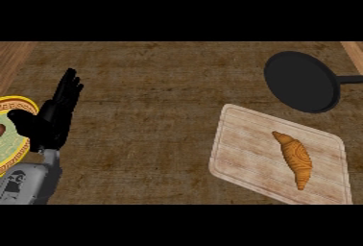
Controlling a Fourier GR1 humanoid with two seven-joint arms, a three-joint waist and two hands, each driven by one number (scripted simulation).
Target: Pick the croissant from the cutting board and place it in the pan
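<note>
croissant (294, 160) on cutting board (241, 158), lower right; pan (301, 81) upper right holds nothing. my left hand (53, 115) rests spread, far left. nothing done.

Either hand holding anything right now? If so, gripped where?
Nothing held. Left hand is open, fingers up; croissant lies untouched on the cutting board. Right hand not in view.

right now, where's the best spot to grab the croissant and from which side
Probably its thick middle, from above. The croissant lies flat on the cutting board, long and thin, tapering to points at both ends, so fingers would best close across its narrow width. Only the left hand shows, far off at the left edge.
</note>
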